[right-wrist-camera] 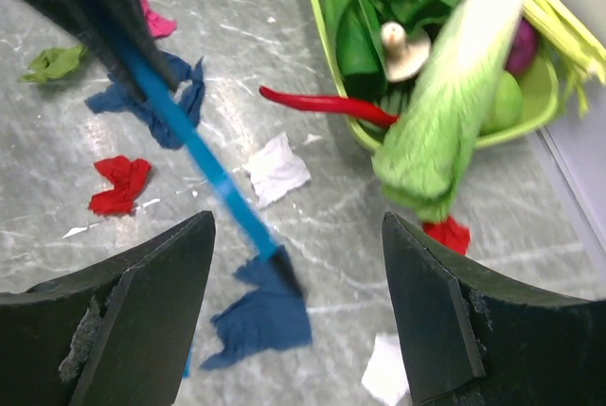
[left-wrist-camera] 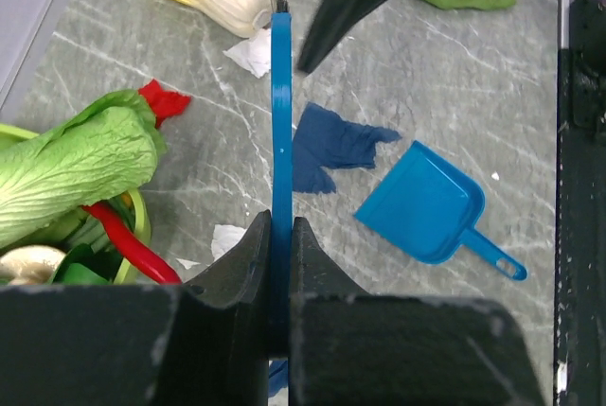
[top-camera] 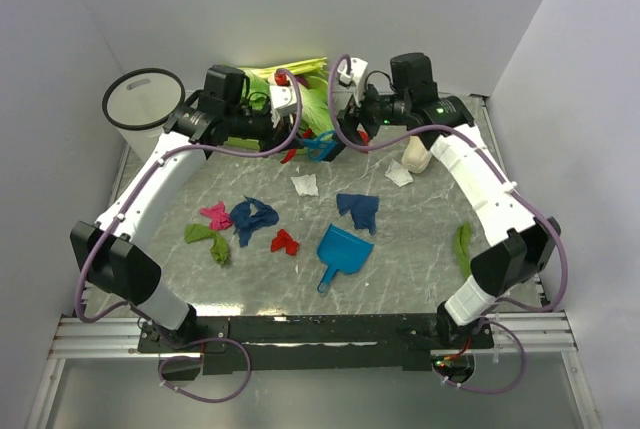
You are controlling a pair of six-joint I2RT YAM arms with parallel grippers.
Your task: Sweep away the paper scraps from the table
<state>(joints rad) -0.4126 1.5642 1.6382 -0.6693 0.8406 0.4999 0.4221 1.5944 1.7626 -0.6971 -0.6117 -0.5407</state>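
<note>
- Scraps first: the paper scraps (top-camera: pixel 285 241) are scattered all over the table (top-camera: pixel 420 259), none of them in the dustpan.
- Near-left bunch, close together: pink scrap (top-camera: pixel 215 215), dark blue scrap (top-camera: pixel 253 217), green scrap (top-camera: pixel 210 241) and red scrap (top-camera: pixel 284 240).
- Middle of the table: white scrap (top-camera: pixel 305 185), with a second dark blue scrap (top-camera: pixel 358 209) a bit to its right.
- Further right there's another white bit (top-camera: pixel 398 175), and a long green strip (top-camera: pixel 463 247) sits over by the right arm.
- One more red bit (right-wrist-camera: pixel 450 233) lies right under the leafy stuff hanging out of the tray.
- Blue dustpan (top-camera: pixel 340 252) lies flat just on the near side of the second dark blue scrap, with its handle pointing toward the near edge.
- Left gripper (left-wrist-camera: pixel 281 236) has its fingers clamped tight on a thin blue tool (left-wrist-camera: pixel 281 94), which sticks straight out from the fingers and looks edge-on in its wrist view.
- Right gripper (right-wrist-camera: pixel 295 226) has its fingers wide apart and is gripping nothing. The tip of the blue tool shows between them in its wrist view, but I can't tell if anything touches.
- Both grippers are at the far middle of the table, facing each other, just on the near side of the tray.
- Lime-green tray (right-wrist-camera: pixel 327 46) is at the far edge, piled with greens, and a red chili (right-wrist-camera: pixel 322 103) pokes out over its rim.
- White bin (top-camera: pixel 142 109) stands in the far-left corner.
</note>
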